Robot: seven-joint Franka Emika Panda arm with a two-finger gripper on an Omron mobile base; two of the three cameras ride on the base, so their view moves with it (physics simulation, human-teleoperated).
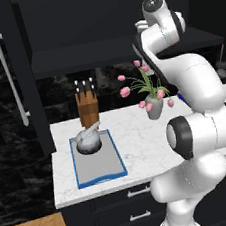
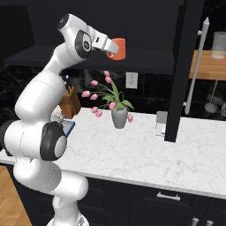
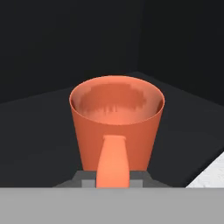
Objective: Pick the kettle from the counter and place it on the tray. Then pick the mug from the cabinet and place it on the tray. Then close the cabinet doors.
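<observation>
Mug (image 3: 116, 124) handle sits pinched between gripper (image 3: 113, 178) jaws inside cabinet (image 3: 52, 48).

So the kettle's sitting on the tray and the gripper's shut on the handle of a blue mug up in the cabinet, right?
Not quite: the mug is orange-red, not blue, as the hand view shows. The rest holds: the kettle sits on the tray, and the gripper is shut on the mug's handle in the cabinet.

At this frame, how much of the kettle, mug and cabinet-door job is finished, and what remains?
Done: the squat grey metallic kettle sits on the blue-rimmed rectangular tray. In hand: the tool is closed on the handle of the small orange-red mug, which is upright at the dark navy upper cabinet. Left: carry the mug to the tray, then shut the tall navy cabinet doors, which stand open.
</observation>
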